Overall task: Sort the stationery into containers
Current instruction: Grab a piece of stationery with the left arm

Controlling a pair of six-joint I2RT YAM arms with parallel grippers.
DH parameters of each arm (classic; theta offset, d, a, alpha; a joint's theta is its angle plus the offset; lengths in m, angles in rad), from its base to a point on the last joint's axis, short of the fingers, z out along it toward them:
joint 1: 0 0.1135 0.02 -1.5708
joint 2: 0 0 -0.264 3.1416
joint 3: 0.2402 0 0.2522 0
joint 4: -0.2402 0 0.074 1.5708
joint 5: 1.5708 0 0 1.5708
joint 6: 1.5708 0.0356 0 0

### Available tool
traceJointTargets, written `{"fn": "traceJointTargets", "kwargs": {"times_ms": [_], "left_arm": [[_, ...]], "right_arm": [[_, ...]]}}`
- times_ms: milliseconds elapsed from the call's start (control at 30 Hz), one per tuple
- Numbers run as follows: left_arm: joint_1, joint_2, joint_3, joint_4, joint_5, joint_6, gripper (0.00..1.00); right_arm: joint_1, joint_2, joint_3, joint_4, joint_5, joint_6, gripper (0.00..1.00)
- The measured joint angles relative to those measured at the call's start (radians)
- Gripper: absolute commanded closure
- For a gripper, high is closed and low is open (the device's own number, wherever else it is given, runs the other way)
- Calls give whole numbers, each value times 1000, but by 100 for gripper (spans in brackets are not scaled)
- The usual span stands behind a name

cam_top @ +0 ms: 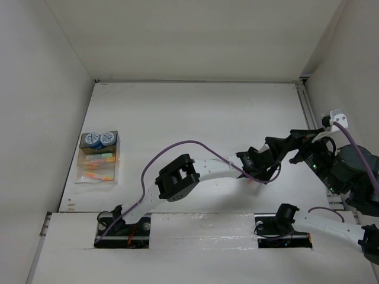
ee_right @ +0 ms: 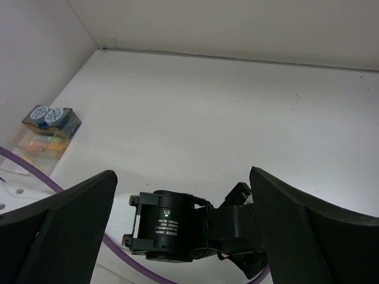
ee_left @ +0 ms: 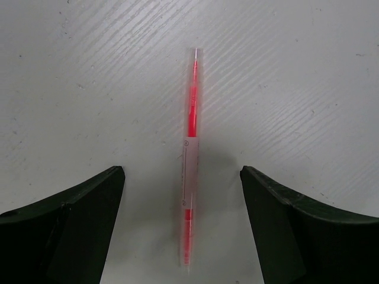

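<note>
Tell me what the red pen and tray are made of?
The red pen looks like clear glossy plastic: the red core shows through, with a white paper-like label. The tray seems see-through plastic: colours inside show through its sides.

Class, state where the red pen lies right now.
Left wrist view: the red pen lies flat on the table, centred inside the open left gripper.

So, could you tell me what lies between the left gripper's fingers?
A red pen lies on the table, centred within the open left gripper, touching neither finger: left wrist view.
</note>
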Motion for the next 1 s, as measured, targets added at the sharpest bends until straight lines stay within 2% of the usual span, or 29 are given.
{"fn": "traceJointTargets", "kwargs": {"times_ms": [100, 200, 500, 533, 667, 767, 867, 1000], "left_arm": [[0, 2, 3, -11, -11, 0, 30], [-2, 8, 10, -19, -25, 0, 33], [-10, 35, 49, -47, -79, 2, 56], [-10, 36, 49, -46, -82, 2, 63], [-10, 39, 49, -40, -84, -6, 80], [-11, 43, 52, -35, -82, -9, 87], [-10, 48, 56, -28, -77, -12, 99], [-11, 51, 56, -14, -74, -17, 100]], "right_arm": [[0, -27, -12, 8, 6, 0, 0], [0, -39, -13, 19, 13, 2, 0], [0, -44, -15, 34, 16, 4, 0], [0, -44, -15, 34, 16, 4, 0], [0, -53, -15, 34, 17, 4, 0], [0, -64, -16, 35, 17, 4, 0], [0, -72, -18, 35, 17, 4, 0], [0, -79, -19, 35, 17, 4, 0]]}}
